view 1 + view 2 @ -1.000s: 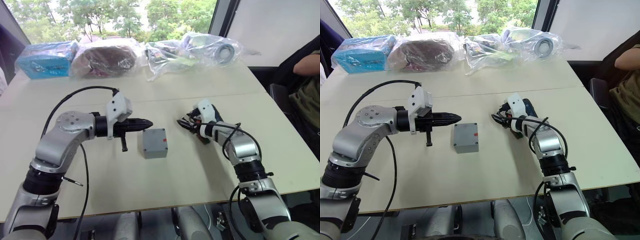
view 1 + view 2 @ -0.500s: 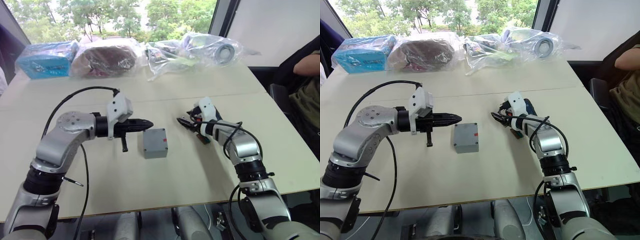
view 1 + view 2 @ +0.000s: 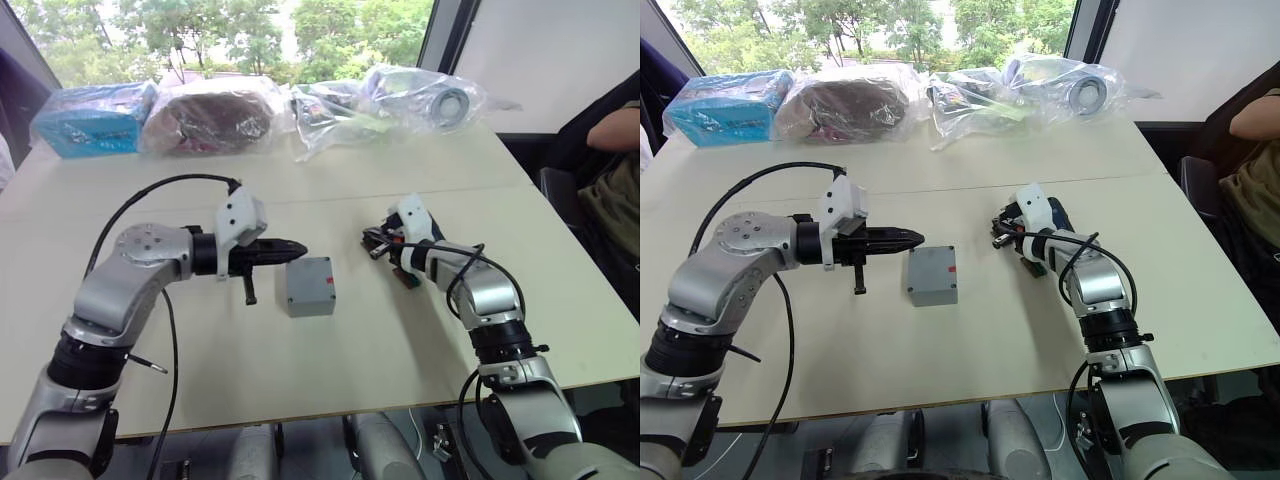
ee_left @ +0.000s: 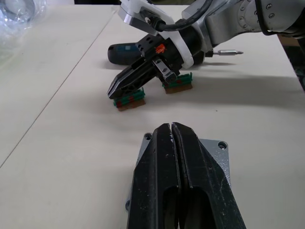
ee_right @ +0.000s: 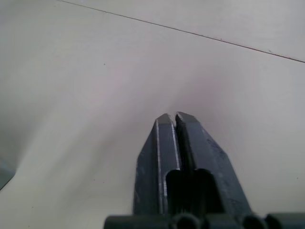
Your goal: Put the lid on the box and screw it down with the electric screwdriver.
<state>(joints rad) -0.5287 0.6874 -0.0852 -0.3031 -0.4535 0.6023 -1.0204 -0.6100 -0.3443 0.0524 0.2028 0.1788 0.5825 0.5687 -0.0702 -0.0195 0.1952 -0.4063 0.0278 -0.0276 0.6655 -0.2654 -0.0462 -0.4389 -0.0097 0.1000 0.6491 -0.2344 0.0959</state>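
The grey box (image 3: 309, 287), with a red mark on its side, stands mid-table. Its top is a flat grey plate with corner screw holes, the lid (image 4: 213, 155), lying on it. My left gripper (image 3: 302, 246) is shut and empty, its tips hovering over the box's left part. My right gripper (image 3: 370, 238) is shut on nothing, low over the table to the right of the box. The dark blue electric screwdriver (image 4: 125, 52) lies on the table behind the right gripper and partly under that arm, with its metal bit (image 4: 228, 52) pointing back toward me.
Two green-brown connector blocks (image 4: 129, 99) (image 4: 178, 84) lie by the right gripper. Plastic-wrapped items (image 3: 210, 115) and a blue packet (image 3: 90, 118) line the far edge. A person's arm (image 3: 612, 128) shows at the right. A black cable (image 3: 150, 195) loops over my left arm.
The right gripper's fingers have closed from open, with nothing between them, and it rose slightly. Left arm and box have not moved.
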